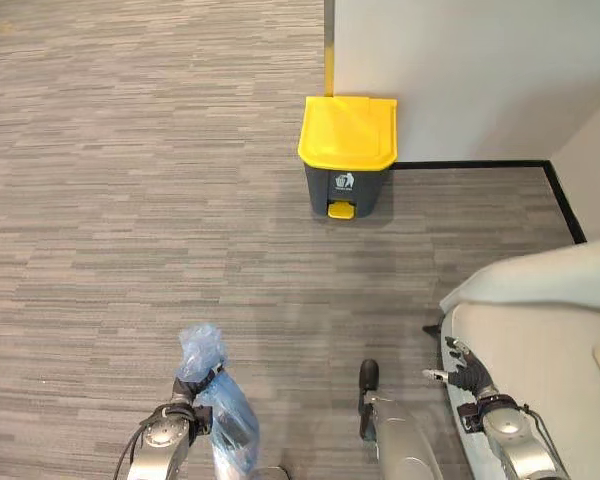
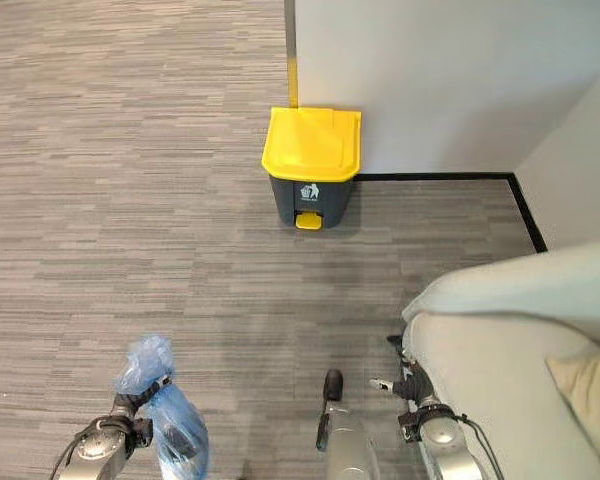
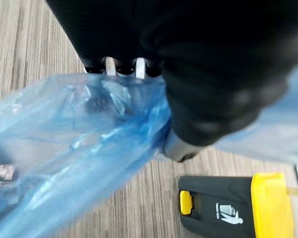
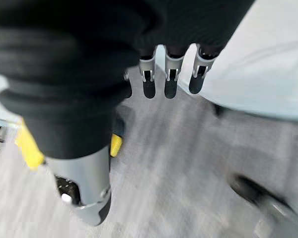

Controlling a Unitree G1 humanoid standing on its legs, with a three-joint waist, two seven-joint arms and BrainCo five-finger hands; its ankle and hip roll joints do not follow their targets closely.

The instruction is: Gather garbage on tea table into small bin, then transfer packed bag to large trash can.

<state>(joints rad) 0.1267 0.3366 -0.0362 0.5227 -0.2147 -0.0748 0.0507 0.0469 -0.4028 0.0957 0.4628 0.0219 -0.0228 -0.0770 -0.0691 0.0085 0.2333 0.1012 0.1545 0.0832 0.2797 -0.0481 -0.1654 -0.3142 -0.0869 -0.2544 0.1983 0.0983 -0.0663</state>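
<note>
Left hand: the left hand (image 1: 195, 390) is low on the robot's left side, its fingers curled round the gathered neck of the blue bag; in its wrist view the dark-tipped fingers (image 3: 118, 67) press into the crumpled plastic, with the thumb on the bag's other side.
Blue plastic bag: the blue plastic bag (image 1: 230, 425) hangs from that hand over the carpet, its bunched top sticking up above the grip and its fuller body drooping below; something dark shows faintly through the plastic.
Right hand: the right hand (image 1: 467, 372) is low on the robot's right side, close against the edge of the sofa; its wrist view shows the fingers (image 4: 170, 79) held out straight and loose, holding nothing.
Large trash can: the grey trash can (image 1: 346, 157) with a yellow lid and yellow foot pedal stands against the white wall, lid closed, well apart from both hands across open carpet.
Sofa: a pale sofa (image 1: 545, 330) fills the right side, with a cushion corner at its far edge.
Floor: grey striped carpet (image 1: 130, 200) runs from the robot to the wall.
</note>
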